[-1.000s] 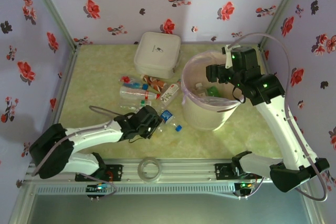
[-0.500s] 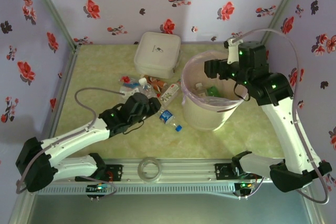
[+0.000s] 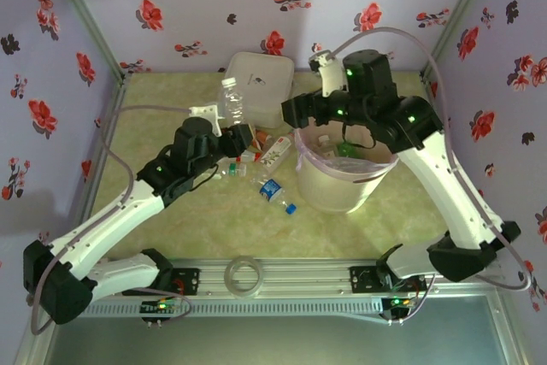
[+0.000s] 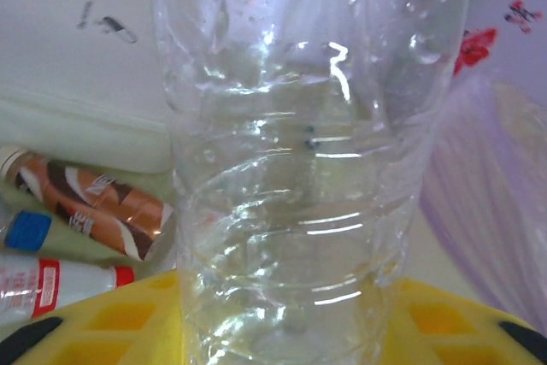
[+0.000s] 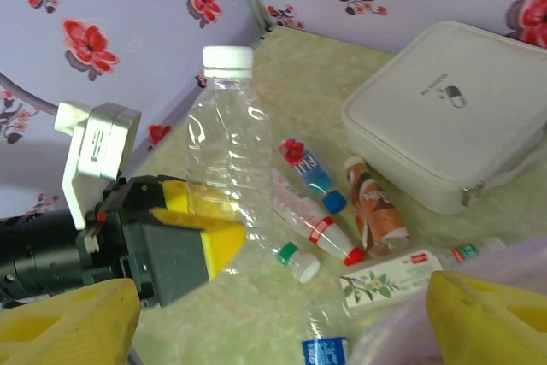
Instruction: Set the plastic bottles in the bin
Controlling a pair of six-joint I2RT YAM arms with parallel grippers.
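**Left gripper** (image 3: 236, 137): clamped on a clear bottle (image 3: 230, 104) near its base. The bottle stands upright with a white cap on top, lifted off the table (image 3: 385, 220). In the top view it sits in front of the white box (image 3: 256, 83). In the left wrist view the yellow pads (image 4: 128, 318) press on both sides of the bottle's lower body, and droplets show on its wall.

**Right gripper** (image 3: 295, 115): jaws wide apart, nothing between them. It hangs over the left rim of the bin (image 3: 338, 190), facing the held bottle. In the right wrist view its yellow fingertips (image 5: 73, 322) sit at the bottom corners. The held bottle is ahead of them and well apart from either.

**Bin:** on the right half of the table, with a pink liner (image 3: 301, 158) folded over the rim. A green bottle (image 3: 346, 150) shows inside. Something whitish shows beside it.

**On the table:** a loose cluster of bottles lies between the box and the bin, all on their sides. The right wrist view gives:
- a brown-orange bottle (image 5: 373, 204) just beside the box
- a blue-capped bottle (image 5: 308, 168) with a red and blue label
- a red-capped bottle (image 5: 312, 220) next to it
- a flower-label bottle (image 5: 400, 278) close to the liner
- a blue-label bottle (image 5: 323, 348) near the bottom edge

**Tape ring** (image 3: 244, 275): flat at the near rail, between the two arm bases.
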